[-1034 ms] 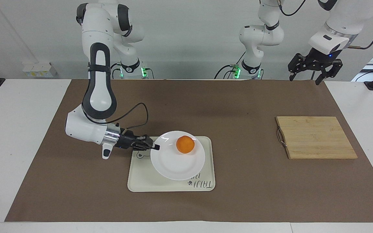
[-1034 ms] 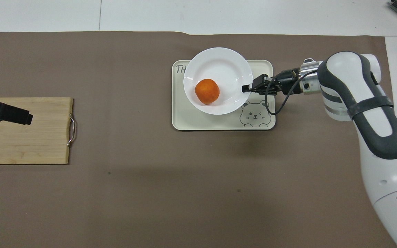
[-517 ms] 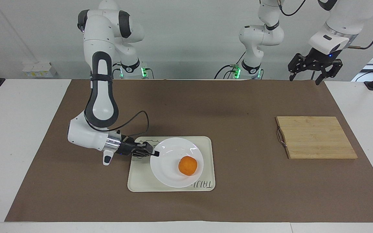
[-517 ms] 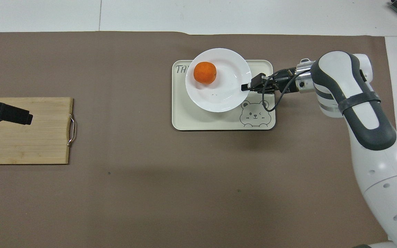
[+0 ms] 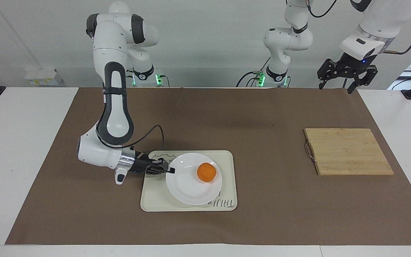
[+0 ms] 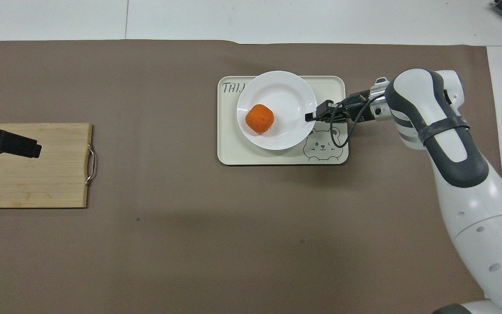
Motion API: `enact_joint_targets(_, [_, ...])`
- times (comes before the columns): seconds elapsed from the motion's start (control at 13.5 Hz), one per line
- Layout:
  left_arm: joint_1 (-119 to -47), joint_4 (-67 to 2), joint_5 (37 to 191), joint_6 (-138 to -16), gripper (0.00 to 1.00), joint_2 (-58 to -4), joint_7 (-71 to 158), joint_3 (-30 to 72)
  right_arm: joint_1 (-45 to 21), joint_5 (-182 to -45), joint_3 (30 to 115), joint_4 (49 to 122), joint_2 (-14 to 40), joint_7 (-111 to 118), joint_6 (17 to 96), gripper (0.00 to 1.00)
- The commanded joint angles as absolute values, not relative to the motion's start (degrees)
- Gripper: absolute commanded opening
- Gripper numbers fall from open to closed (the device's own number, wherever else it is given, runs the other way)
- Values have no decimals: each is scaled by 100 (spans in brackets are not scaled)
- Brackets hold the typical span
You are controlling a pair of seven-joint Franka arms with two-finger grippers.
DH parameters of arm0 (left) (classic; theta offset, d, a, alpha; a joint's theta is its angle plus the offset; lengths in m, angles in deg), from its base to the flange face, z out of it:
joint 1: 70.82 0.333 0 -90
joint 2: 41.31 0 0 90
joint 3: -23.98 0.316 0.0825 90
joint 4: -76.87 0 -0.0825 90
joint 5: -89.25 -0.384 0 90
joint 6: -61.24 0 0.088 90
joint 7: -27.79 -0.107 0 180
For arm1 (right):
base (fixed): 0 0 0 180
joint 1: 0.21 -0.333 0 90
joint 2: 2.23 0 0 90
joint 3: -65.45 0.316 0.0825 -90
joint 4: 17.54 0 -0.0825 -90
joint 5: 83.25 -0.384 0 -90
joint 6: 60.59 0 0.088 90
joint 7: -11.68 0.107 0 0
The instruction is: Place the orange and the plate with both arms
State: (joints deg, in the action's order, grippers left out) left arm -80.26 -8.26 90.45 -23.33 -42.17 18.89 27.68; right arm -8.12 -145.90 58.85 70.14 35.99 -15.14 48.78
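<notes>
The white plate [image 5: 187, 189] [image 6: 286, 91] rests low on the cream tray [image 5: 227, 160] [image 6: 229, 152], and the orange [image 5: 206, 172] [image 6: 259, 118] sits on it off-centre, away from my right gripper. My right gripper [image 5: 171, 170] [image 6: 310, 117] reaches in slanting down from the right arm's end of the table and is shut on the plate's rim. Whether the plate lies fully flat on the tray I cannot tell. My left gripper [image 5: 335, 88] [image 6: 28, 148] waits high in the air at the left arm's end, open, with nothing between its fingers.
A bamboo cutting board [image 5: 348, 151] [image 6: 37, 183] with a metal handle lies at the left arm's end of the brown mat. The tray bears a bear drawing and lettering. A cable loops from the right wrist over the tray's corner.
The right gripper has come down with the plate, from lifted and tilted to low on the tray. The orange rolled about on the plate but stayed off-centre. The left arm has not moved.
</notes>
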Motion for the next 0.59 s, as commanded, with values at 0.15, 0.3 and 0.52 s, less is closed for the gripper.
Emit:
enact_joint_targets(0.15, [-7970, -742, 8987, -2243, 100, -4219, 1847, 2741, -812, -14346, 5930, 7017, 3609, -1609, 5261, 19])
enact_joint_targets(0.3, [-7970, -742, 8987, -2243, 100, -4227, 1847, 2741, -742, -14319, 5930, 7009, 3600, -1618, 5253, 100])
enact_joint_targets(0.52, [-7970, -742, 8987, -2243, 100, -4227, 1847, 2741, -820, -13934, 5851, 7017, 3416, -1452, 5323, 100])
